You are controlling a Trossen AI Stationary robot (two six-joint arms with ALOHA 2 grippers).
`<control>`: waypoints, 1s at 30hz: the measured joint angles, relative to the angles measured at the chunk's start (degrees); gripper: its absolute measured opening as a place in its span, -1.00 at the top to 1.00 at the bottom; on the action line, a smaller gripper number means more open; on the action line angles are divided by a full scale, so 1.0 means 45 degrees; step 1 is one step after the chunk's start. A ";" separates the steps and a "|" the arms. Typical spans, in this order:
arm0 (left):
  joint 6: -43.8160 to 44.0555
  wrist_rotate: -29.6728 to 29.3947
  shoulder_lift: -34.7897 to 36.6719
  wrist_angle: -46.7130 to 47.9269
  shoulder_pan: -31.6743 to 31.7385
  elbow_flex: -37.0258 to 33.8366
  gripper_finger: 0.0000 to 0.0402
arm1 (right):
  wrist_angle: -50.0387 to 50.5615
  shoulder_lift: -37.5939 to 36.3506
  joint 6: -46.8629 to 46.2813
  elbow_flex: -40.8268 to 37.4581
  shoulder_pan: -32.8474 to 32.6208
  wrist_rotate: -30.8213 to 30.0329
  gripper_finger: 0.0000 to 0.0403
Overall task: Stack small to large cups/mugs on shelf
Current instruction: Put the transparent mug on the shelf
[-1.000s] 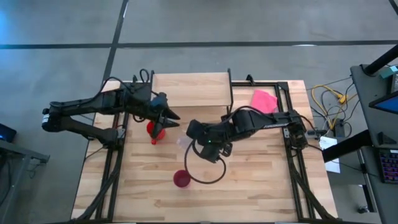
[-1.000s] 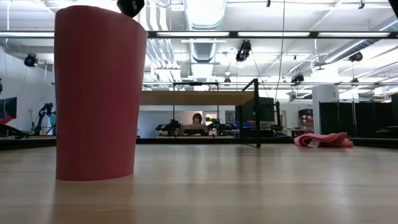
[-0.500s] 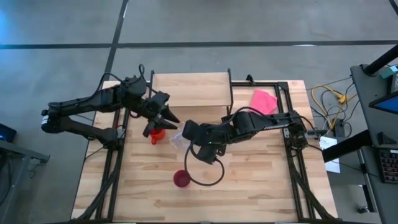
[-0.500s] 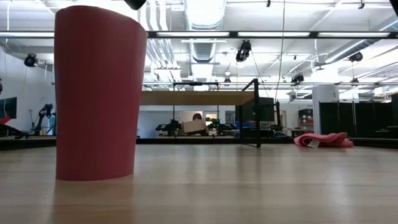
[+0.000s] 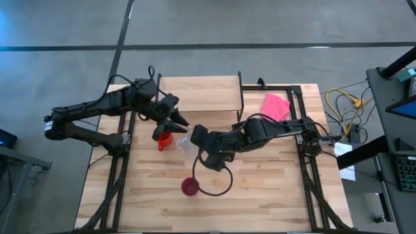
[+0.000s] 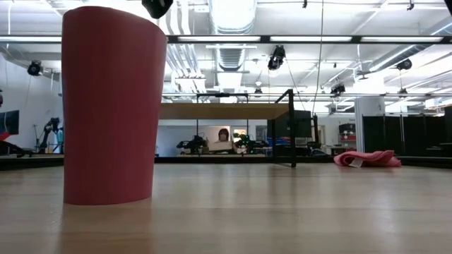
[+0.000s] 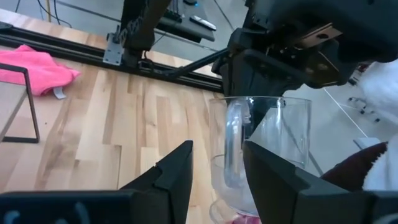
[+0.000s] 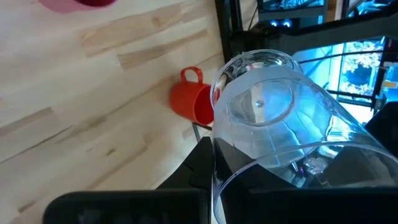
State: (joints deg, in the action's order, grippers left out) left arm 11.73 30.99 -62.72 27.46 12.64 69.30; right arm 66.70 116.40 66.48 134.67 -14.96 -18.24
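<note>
The clear glass cup (image 5: 184, 144) hangs in the air just right of the red-orange mug (image 5: 162, 139), in my right gripper (image 5: 194, 140), which is shut on it. The mug (image 8: 193, 99) stands on the table. My left gripper (image 5: 181, 123) is open, just beyond the glass's far side. In the left wrist view its fingers (image 7: 177, 177) frame the glass (image 7: 261, 149) and its handle (image 7: 233, 143); whether they touch it, I cannot tell. The magenta tumbler (image 5: 190, 187) (image 6: 113, 106) stands upright near the near edge. The shelf (image 5: 198, 93) stands at the far edge. My right gripper holds the glass cup at its rim end (image 8: 217, 149); the right wrist view looks down the inside to the base (image 8: 258, 102). It comes slanting down from the table's right. The cup is lifted clear and tilted. Whether a finger is inside the cup, I cannot tell.
A pink cloth (image 5: 275, 104) (image 6: 366, 159) lies right of the shelf, by the black frame rail (image 5: 300, 117). A looped black cable (image 5: 214, 185) hangs under my right arm beside the tumbler. Bare wood lies along the near right part of the table (image 5: 273, 195).
My right gripper has carried the glass cup toward the table's left and a little toward the far edge, up close to my left gripper and the mug. My left arm has shifted slightly. The mug and tumbler have stayed put.
</note>
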 joint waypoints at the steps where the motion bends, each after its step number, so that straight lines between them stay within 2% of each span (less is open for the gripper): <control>1: -0.0011 0.0009 0.0005 -0.0005 0.0000 0.0000 0.36 | 0.0000 0.0000 0.0000 0.0000 0.0005 0.0000 0.96; 6: -0.0021 0.0017 0.0010 -0.0010 0.0000 0.0000 0.48 | 0.0017 0.0000 -0.0004 0.0000 -0.0002 0.0005 0.96; 14: -0.0013 0.0097 0.0015 -0.0008 0.0000 -0.0005 0.95 | 0.0083 0.0000 -0.0167 0.0000 0.0085 0.0015 0.96; 21: -0.0021 -0.0053 0.0015 0.0000 0.0015 -0.0005 0.92 | 0.0064 0.0000 -0.2306 0.0000 0.0502 0.0182 0.96; 30: -0.0025 0.0030 0.0053 -0.0019 0.0034 -0.0024 0.97 | -0.0219 0.0000 -0.3085 0.0000 0.0567 0.0135 0.81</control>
State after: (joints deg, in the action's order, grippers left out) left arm 11.62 31.12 -62.48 27.38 12.80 69.19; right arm 65.71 116.40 52.59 134.67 -12.41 -17.63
